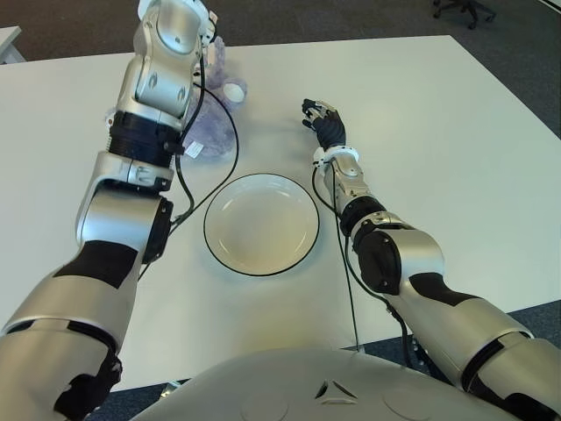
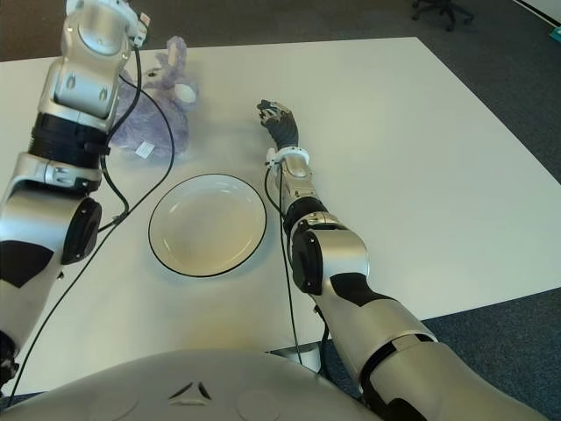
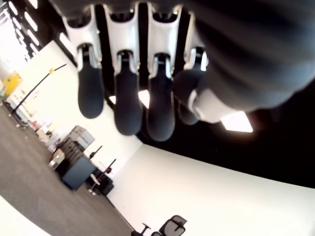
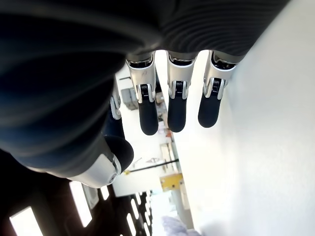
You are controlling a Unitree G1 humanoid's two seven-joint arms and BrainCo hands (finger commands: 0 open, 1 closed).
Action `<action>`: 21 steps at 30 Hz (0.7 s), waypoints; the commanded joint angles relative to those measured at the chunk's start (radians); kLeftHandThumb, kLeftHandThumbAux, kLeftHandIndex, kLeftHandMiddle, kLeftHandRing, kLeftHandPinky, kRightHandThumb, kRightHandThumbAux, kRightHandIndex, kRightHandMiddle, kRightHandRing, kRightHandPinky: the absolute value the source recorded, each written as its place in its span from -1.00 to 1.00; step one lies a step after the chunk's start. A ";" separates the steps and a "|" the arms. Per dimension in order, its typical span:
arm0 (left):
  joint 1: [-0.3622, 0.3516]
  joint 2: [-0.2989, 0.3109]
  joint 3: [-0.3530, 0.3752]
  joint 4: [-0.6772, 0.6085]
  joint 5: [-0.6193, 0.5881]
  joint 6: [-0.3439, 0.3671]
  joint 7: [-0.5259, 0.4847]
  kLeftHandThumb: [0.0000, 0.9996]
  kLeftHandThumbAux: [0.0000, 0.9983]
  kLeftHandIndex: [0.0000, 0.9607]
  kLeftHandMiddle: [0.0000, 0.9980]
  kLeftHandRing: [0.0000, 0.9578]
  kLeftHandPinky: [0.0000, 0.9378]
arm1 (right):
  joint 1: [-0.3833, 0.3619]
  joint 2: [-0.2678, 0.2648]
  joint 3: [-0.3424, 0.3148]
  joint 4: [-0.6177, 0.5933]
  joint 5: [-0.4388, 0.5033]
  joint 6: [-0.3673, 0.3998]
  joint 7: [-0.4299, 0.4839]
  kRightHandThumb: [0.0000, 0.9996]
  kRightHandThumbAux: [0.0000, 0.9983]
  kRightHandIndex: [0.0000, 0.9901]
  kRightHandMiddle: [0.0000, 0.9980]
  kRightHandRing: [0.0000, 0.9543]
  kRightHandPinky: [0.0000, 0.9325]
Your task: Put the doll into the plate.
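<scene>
Doll [image 2: 156, 118], purple plush, lies on the table [image 1: 421, 158] at far left, just beyond the plate [image 1: 261, 224], not in it yet. Left hand [image 3: 133, 93] is raised above the doll w/ fingers straight and spread, holding nothing; prob. lined up to drop onto it. Right hand [image 1: 324, 121] shows right of the plate, past its far edge, fingers relaxed, empty, idle and out of the way. Plate sits near-centre, bare, w/in short carry of the doll.

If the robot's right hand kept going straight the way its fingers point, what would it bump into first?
Probably nothing: the right hand points away across the bare table. The doll lies off to its left, the plate behind it.
</scene>
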State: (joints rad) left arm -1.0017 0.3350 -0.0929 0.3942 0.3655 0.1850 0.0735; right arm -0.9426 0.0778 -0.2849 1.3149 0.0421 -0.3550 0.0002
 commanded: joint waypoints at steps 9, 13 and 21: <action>0.137 0.004 -0.027 -0.007 0.101 -0.088 0.148 0.45 0.33 0.54 0.65 0.74 0.79 | 0.035 0.064 -0.018 0.039 0.015 0.067 0.004 0.41 0.46 -0.18 -0.61 -0.67 -0.63; 0.159 0.000 -0.033 -0.027 0.133 -0.078 0.170 0.40 0.31 0.47 0.61 0.69 0.67 | 0.035 0.064 -0.020 0.039 0.015 0.065 0.005 0.41 0.46 -0.18 -0.61 -0.68 -0.64; 0.294 -0.033 -0.043 -0.221 0.233 0.080 0.192 0.39 0.38 -0.11 0.37 0.41 0.36 | 0.045 0.052 -0.012 0.040 0.002 0.055 0.008 0.40 0.46 -0.18 -0.66 -0.72 -0.66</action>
State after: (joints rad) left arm -0.7622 0.3150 -0.1325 0.2038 0.5655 0.2067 0.2491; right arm -0.9435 0.0774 -0.2937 1.3154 0.0436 -0.3516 0.0149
